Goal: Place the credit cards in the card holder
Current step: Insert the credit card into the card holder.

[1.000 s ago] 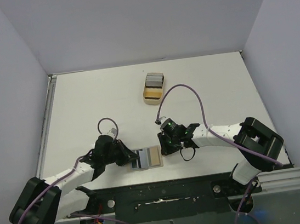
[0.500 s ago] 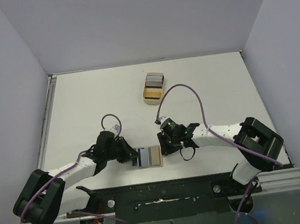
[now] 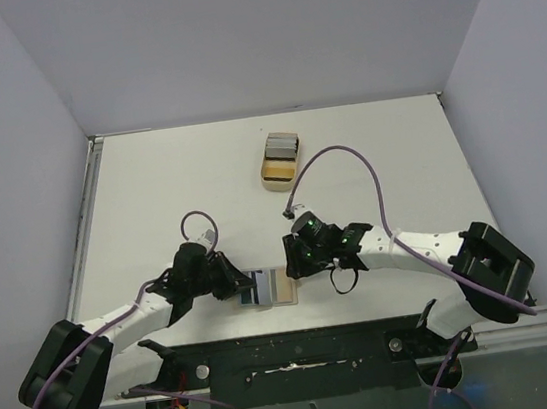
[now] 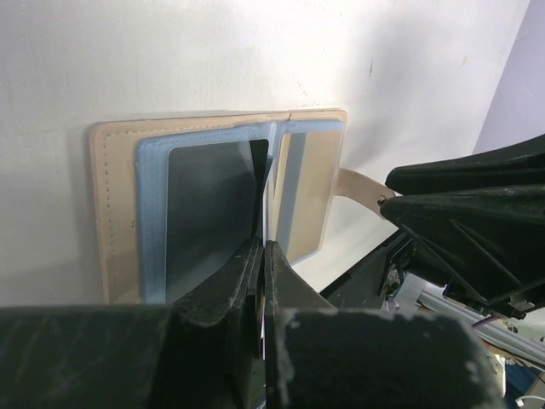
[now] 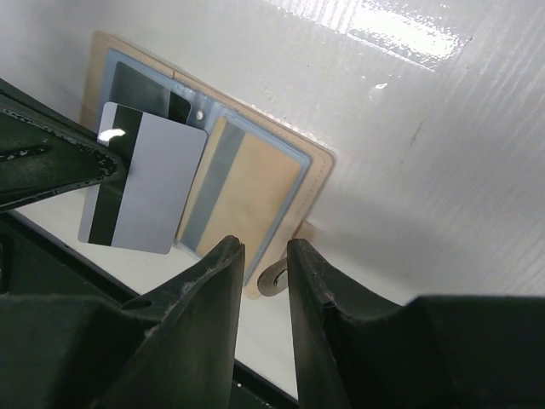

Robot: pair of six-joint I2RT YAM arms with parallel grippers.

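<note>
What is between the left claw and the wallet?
A grey card with a dark stripe, pinched by the left claw over the wallet; the right wrist view shows it.

One card holder (image 4: 102,221) — one tray (image 3: 278,174)

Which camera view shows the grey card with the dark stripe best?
The right wrist view: the grey card faces it, stripe visible, in front of the card holder. The left wrist view shows only its thin edge; the top view barely shows it.
</note>
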